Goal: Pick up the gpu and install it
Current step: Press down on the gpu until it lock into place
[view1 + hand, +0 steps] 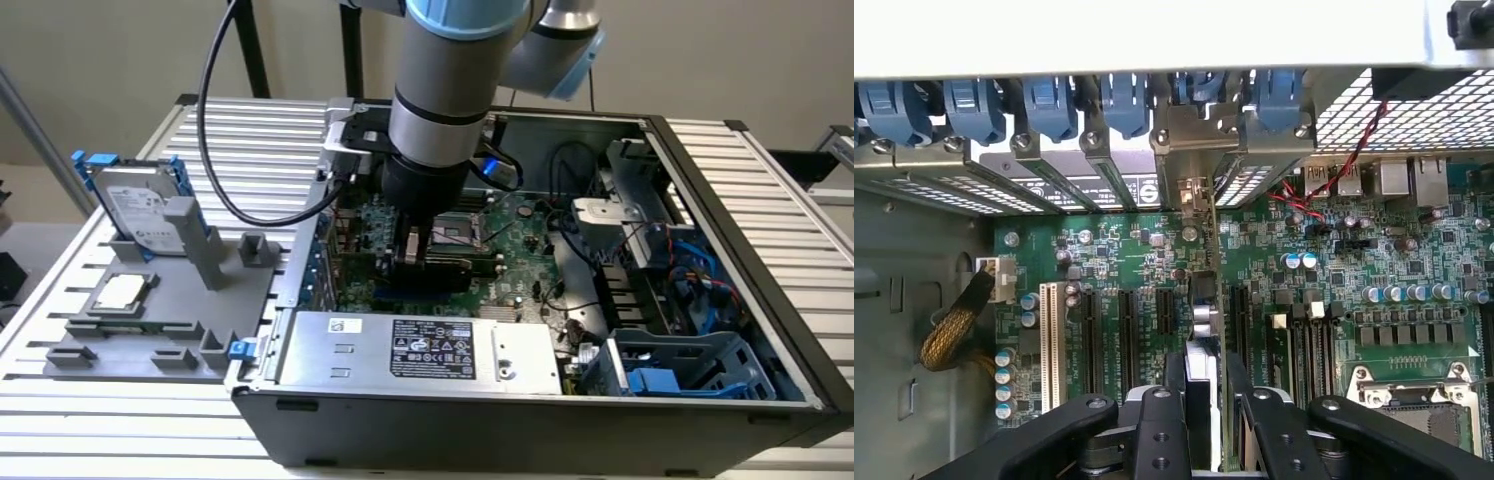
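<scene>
The tool [1209, 400] is closed on the gpu [1212, 300], one thin card held on edge between its two black fingers [1154, 430]. It hangs low inside the one open computer case [747, 200], just above the green motherboard [514, 225]. The card stands upright over the motherboard's row of long black slots [1126, 340], and its grey bracket [1189, 175] reaches the case's back wall, beside the six blue clips [1049, 105] there. Outside the case, on the worktop [240, 130], one grey holder tray [174, 300] carries one silver hard drive [140, 205] standing upright and one small square chip [120, 293] lying flat. One black cable [214, 120] loops from the arm toward the case.
</scene>
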### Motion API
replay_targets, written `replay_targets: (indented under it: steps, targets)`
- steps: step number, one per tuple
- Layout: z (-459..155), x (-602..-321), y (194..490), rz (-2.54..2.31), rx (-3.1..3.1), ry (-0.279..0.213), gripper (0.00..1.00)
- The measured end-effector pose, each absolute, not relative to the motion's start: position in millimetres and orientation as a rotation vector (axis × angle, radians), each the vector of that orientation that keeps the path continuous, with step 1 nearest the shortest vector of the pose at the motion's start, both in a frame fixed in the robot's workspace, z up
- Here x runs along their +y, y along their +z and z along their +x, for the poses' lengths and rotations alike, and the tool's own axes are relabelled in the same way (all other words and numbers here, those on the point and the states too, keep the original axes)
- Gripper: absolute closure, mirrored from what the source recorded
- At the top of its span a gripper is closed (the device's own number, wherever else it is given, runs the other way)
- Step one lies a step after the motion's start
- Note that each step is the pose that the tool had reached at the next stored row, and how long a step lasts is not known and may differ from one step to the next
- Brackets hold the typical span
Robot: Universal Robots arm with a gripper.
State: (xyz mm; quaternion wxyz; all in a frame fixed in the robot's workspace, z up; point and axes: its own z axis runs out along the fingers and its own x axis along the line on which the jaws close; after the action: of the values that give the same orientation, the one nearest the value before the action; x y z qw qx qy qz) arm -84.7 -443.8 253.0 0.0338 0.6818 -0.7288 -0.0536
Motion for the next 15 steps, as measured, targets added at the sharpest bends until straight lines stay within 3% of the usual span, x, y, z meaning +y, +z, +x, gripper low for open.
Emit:
replay_targets:
  steps: [15]
  targets:
    - [-83.7,-443.9,251.3,2.096,-2.241,-0.166,1.00]
